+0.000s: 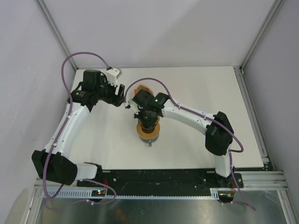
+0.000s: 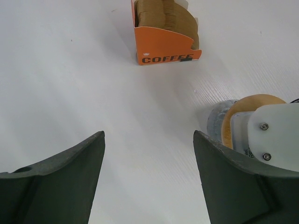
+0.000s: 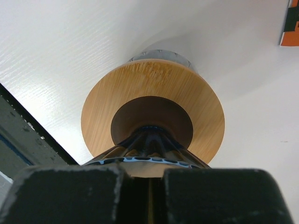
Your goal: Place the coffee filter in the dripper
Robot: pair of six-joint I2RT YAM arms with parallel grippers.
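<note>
Dripper (image 3: 154, 93) stood upright on the table (image 3: 60, 42) directly under the right tool (image 3: 149, 175), its blue ribbed cone rising to the fingertips, its wooden collar and clear base beyond them; that tool's jaws were pressed fully together, and whether they pinched the cone's rim, a sheet of paper or nothing I could not tell. Left tool (image 2: 148, 135) hung with its jaws spread wide and nothing between them; straight ahead of it sat the orange packet (image 2: 163, 49), tan filters (image 2: 163, 16) stacked inside; the dripper lay close off its right finger. No loose coffee filter showed in any view, so fetching one seemed the step in hand; the next move would call for the right tool to reach forward into the packet and nip a single sheet off the stack, not several.
</note>
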